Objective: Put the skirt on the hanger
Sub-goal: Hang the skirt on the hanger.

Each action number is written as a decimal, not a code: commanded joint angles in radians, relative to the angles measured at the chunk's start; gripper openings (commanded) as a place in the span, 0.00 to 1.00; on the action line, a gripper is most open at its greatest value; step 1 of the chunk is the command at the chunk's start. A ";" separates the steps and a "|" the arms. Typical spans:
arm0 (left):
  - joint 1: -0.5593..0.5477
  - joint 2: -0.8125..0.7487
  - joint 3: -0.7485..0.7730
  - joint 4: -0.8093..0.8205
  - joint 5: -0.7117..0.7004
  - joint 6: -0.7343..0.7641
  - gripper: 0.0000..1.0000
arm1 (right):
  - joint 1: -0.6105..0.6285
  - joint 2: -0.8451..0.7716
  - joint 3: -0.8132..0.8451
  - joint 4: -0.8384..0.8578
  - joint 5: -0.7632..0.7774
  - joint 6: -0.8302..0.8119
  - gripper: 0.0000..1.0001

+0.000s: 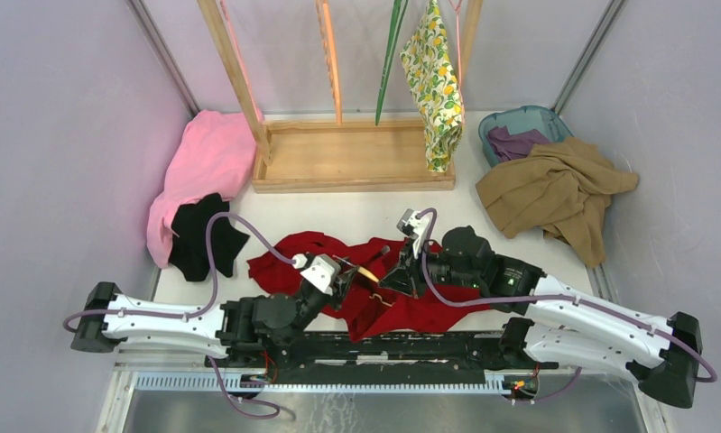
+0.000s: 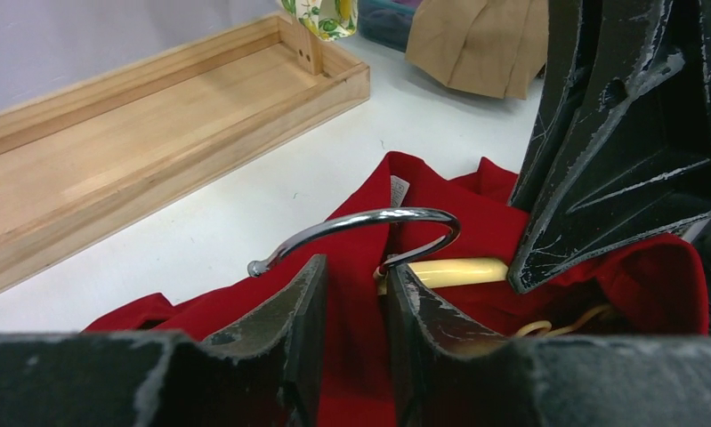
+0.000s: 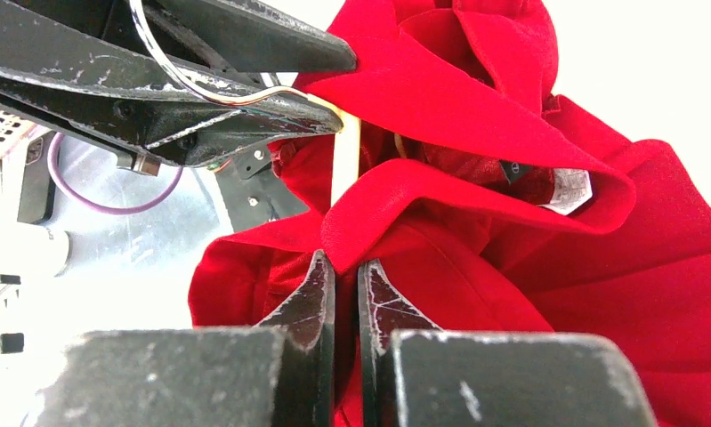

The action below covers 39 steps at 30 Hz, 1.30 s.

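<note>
Skirt (image 1: pixel 435 86), lemon-print: hung limp on the far rack (image 1: pixel 352 170) beside the pink hanger (image 1: pixel 458 50), well apart from both claws; judged light, soft, crease-prone, best gripped at the waistband; left claw (image 2: pixel 356 271) stood parted, right claw (image 3: pixel 343 262) clenched on the near red garment (image 3: pixel 601 267).

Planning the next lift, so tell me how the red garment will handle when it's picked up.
Probably floppy: the red garment hangs in soft folds and creases from the right claw. Likely light, since its thin edges curl freely. It may slide on the hanger tucked in it, whose chrome hook looks smooth.
</note>
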 commanded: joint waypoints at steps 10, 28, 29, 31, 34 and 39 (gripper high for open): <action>0.018 0.078 0.172 -0.055 -0.169 0.020 0.62 | 0.009 -0.042 0.012 -0.064 -0.026 0.022 0.01; 0.020 0.049 0.136 -0.165 0.005 -0.095 0.99 | 0.003 0.045 0.034 -0.023 0.033 0.158 0.01; 0.020 0.033 0.131 -0.184 0.022 -0.110 0.99 | 0.000 0.046 0.037 -0.032 0.041 0.158 0.01; 0.020 0.004 0.118 -0.214 0.061 -0.148 0.99 | -0.008 0.049 0.038 -0.040 0.046 0.163 0.01; 0.020 -0.029 0.106 -0.269 0.087 -0.213 0.99 | -0.025 0.050 0.037 -0.055 0.048 0.172 0.01; 0.018 -0.097 0.076 -0.329 0.103 -0.304 0.99 | -0.067 0.031 0.024 -0.065 0.022 0.185 0.01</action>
